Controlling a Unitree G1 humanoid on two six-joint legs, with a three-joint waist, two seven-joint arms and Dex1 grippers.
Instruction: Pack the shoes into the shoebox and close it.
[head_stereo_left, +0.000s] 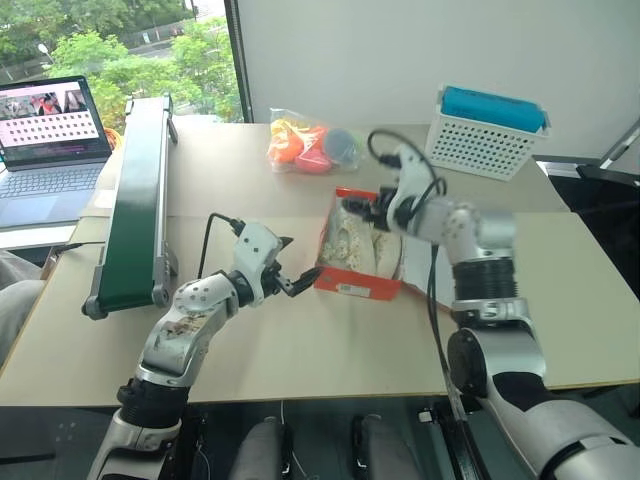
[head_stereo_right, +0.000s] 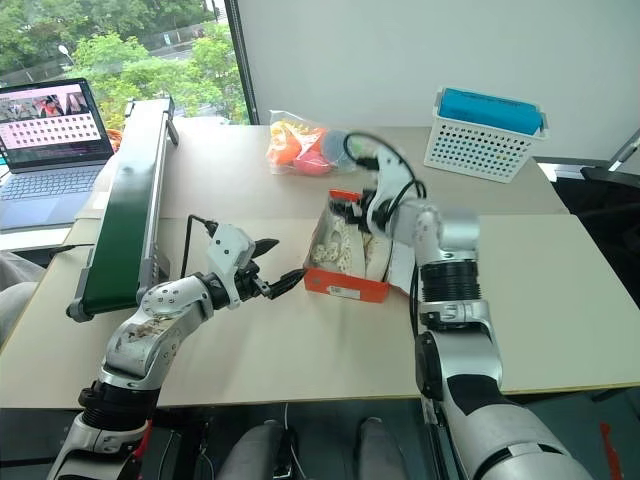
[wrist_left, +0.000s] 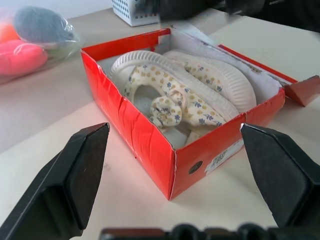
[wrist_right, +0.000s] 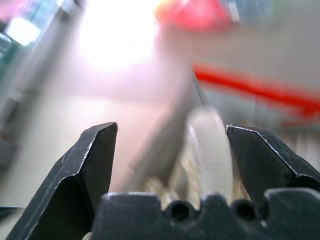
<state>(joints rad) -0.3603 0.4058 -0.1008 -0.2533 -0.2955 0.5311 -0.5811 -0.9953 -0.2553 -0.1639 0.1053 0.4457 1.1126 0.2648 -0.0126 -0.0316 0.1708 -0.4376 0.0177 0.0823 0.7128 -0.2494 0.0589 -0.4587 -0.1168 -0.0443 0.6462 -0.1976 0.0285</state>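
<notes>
I see the shoebox (wrist_left: 165, 145) sitting open on the tabletop (head_stereo_left: 330, 340), both shoes (wrist_left: 175, 95) lying side by side inside it. My left pincer (head_stereo_left: 293, 270) hovers just beside the box's near corner, fingers spread wide and grasping nothing. My right pincer (wrist_right: 170, 150) hangs above the shoes, fingers parted and empty, with the lid (wrist_left: 295, 85) folded back
</notes>
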